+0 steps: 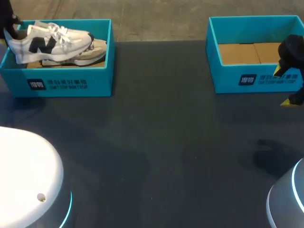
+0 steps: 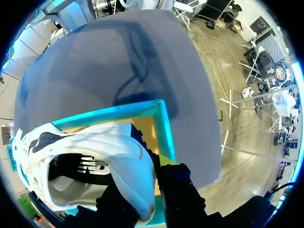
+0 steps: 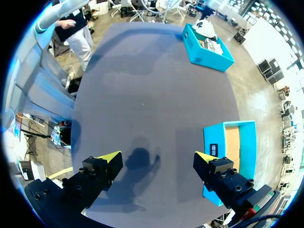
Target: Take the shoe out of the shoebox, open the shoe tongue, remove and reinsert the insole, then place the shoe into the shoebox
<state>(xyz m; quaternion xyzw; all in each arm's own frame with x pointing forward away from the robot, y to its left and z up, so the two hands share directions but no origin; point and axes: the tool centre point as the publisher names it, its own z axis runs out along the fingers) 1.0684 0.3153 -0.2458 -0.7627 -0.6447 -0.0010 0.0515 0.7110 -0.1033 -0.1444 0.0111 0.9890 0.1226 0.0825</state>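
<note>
On the dark table, the shoe tilts half-raised above the box, its heel clamped in the left gripper. The right gripper hangs spread wide, well apart from that box. Taking-out seems underway; next, the shoe must be lifted clear of the box walls.

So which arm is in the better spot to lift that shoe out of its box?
The left. The left gripper seems closed on the heel of the shoe, which is held raised above the shoebox. The right gripper hangs open beside the empty box, far from the shoe.
</note>
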